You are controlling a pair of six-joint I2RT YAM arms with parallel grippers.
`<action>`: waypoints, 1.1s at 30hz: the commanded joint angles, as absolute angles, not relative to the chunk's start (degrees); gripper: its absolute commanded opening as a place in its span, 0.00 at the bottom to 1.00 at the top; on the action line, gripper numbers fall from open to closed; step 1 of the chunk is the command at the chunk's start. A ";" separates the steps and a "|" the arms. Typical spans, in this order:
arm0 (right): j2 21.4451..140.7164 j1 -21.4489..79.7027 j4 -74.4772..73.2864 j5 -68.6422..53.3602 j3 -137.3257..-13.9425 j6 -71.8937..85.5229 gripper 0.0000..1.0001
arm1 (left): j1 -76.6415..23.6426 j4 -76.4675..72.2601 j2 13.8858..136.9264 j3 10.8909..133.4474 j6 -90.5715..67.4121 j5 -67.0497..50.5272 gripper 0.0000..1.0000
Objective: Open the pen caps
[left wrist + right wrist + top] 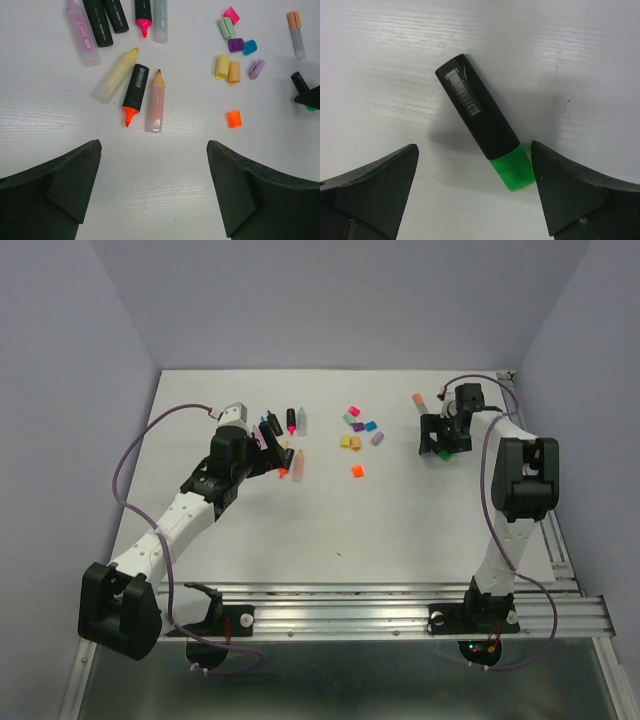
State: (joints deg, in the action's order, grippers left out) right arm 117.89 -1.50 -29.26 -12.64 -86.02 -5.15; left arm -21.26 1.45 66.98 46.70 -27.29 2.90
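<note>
A: Right pincer [473,146] is spread, holding nothing; the green cap [514,170] sits on the black pen [487,127] at lower centre-right.

B: I'd pinch its barrel [467,95] up-frame, leaving that cap clear for the left pincer [152,145], likewise spread and empty.

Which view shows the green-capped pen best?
Right wrist: the pen lies whole and close up, its green cap clear. Top external shows only a green speck beneath the right gripper. Left wrist catches it at the frame edge, partly covered.
</note>
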 commanded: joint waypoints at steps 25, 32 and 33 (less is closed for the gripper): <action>114.79 -0.44 -26.37 -7.12 -77.09 -5.88 0.82 | -21.18 -1.32 64.07 45.97 -26.10 3.25 0.99; 114.78 -0.09 -26.54 -6.68 -76.64 -7.21 0.79 | -21.18 -0.97 63.63 45.88 -26.02 4.04 0.99; 114.96 -0.09 -26.54 -6.68 -76.55 -7.38 0.79 | -21.18 -0.97 63.46 45.97 -26.02 4.13 0.99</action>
